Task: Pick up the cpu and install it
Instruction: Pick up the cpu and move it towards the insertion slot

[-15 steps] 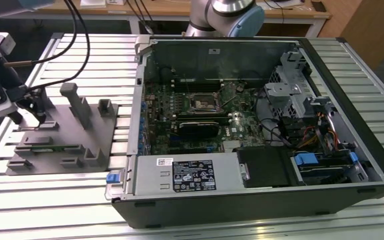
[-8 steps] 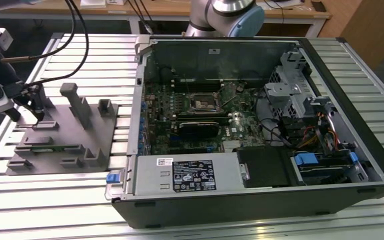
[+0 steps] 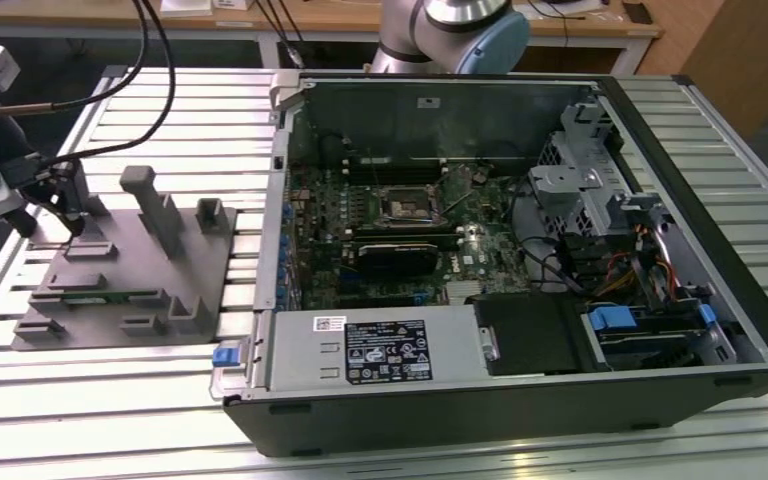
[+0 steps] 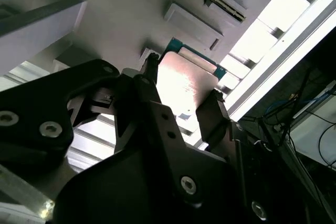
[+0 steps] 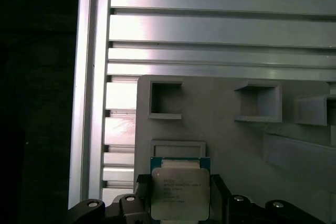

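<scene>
**One far camera, two close ones above the tray**

The exterior view looks down from high and far at the grey tray (image 3: pixel 157 285) and the open computer case (image 3: pixel 518 400) beside it. The first wrist view faces straight down on the tray from very near. The second wrist view looks slantwise past the gripper (image 4: pixel 184 95). Both wrist views share the cpu (image 5: pixel 179 192) clamped between its fingers, just above the tray.

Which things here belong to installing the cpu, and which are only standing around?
For the job: the cpu; the gripper, shut on it; the dark socket; the grey tray under the gripper.
Just there: the white-labelled grey box; the drive cage; the cables.
</scene>
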